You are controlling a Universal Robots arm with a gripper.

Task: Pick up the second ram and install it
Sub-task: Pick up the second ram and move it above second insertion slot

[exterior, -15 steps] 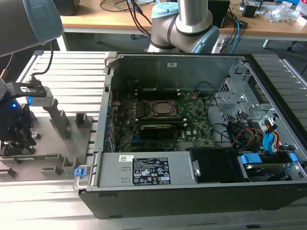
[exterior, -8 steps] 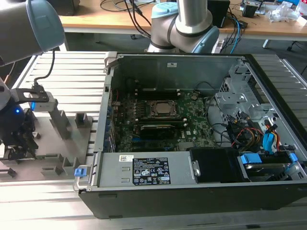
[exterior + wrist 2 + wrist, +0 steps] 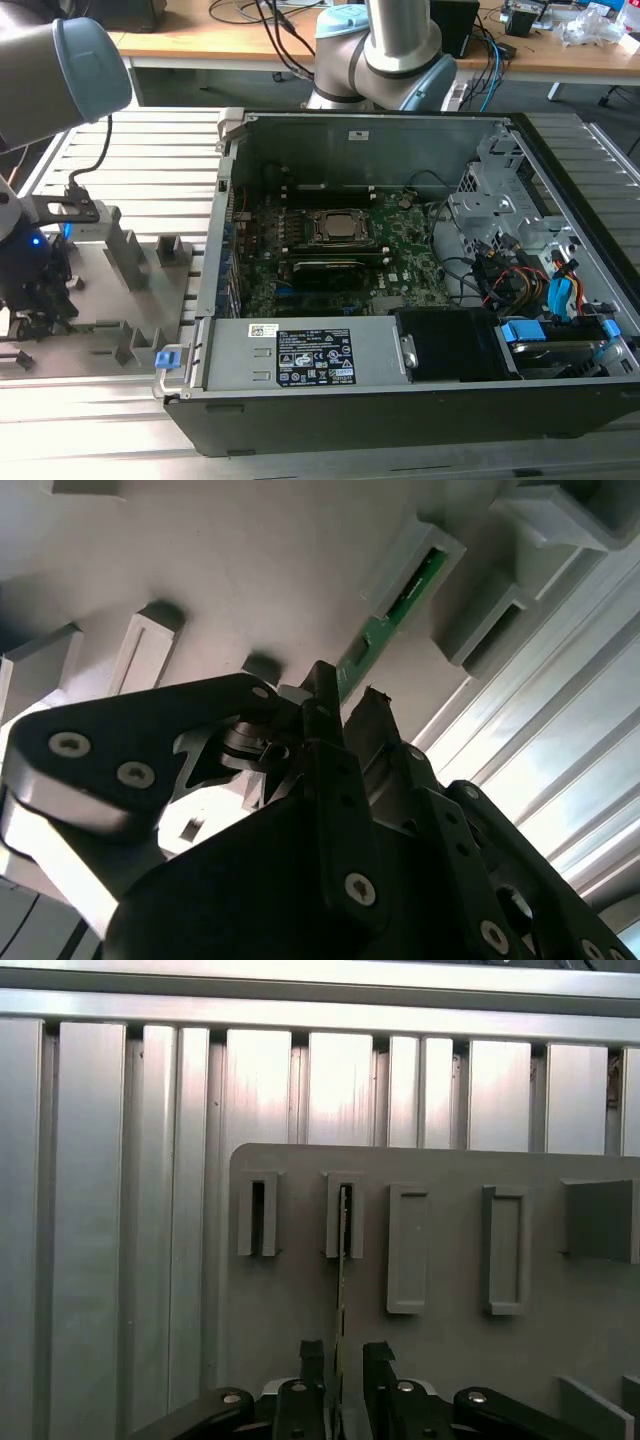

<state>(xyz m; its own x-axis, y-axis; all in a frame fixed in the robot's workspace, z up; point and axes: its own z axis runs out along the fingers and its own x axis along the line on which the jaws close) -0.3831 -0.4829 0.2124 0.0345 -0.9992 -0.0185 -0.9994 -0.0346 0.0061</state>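
The second ram (image 3: pixel 342 1260) is a thin green stick seen edge-on, standing with its far end in a slotted grey holder block (image 3: pixel 343 1215) on the grey holder plate (image 3: pixel 450 1360). In the second wrist view the ram (image 3: pixel 378 635) runs from that block (image 3: pixel 410 560) down to my fingers. My gripper (image 3: pixel 343 1352) straddles the stick's near end, with one black finger on each side and a small gap to each, so it is open. In the exterior view the gripper (image 3: pixel 30 315) hangs low over the holder plate (image 3: pixel 120 310), at the exterior view's left.
An open computer case (image 3: pixel 400 400) lies right of the plate, with the motherboard and its silver processor socket (image 3: pixel 340 228) exposed. Drive cages and cables (image 3: pixel 530 280) fill its right side. More grey holder blocks (image 3: pixel 125 255) stand on the plate. The table is ribbed aluminium (image 3: pixel 110 1210).
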